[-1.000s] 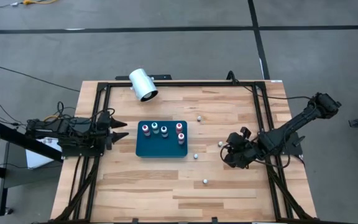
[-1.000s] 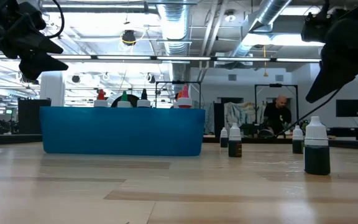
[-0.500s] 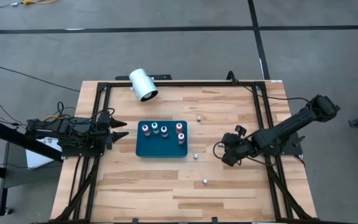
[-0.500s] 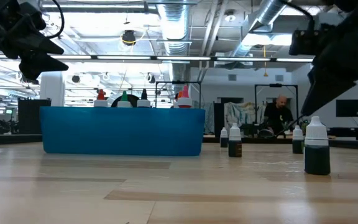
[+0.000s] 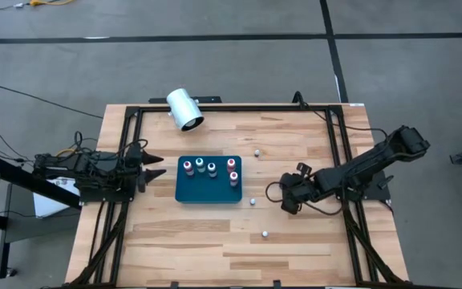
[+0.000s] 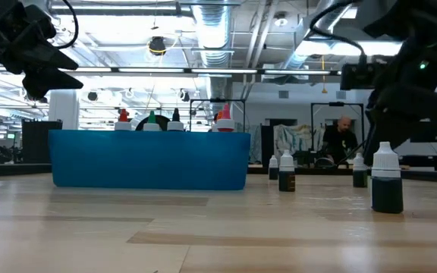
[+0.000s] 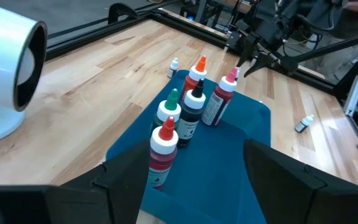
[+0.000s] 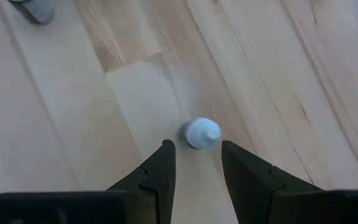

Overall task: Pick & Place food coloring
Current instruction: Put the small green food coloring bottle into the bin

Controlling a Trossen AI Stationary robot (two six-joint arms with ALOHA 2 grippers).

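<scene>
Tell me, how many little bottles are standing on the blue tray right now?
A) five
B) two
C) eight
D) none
A: the high view shows five capped bottles standing on the blue tray, and the left wrist view shows the same five.

From above, the small white-capped bottle (image 8: 202, 133) under the right arm's dark two-finger gripper (image 5: 288, 197) is hidden by the gripper itself; the right wrist view shows its cap, between the parted fingers. The three loose white-capped bottles on the wood, far (image 5: 257, 151), middle (image 5: 253, 201) and near (image 5: 265, 234), are too small there to tell their contents. At table height, the flat teal rectangular tray (image 6: 150, 159) hides the bodies of its five bottles; only the tops show. The left arm's black gripper (image 6: 40, 64) is cut off at the left edge.
</scene>
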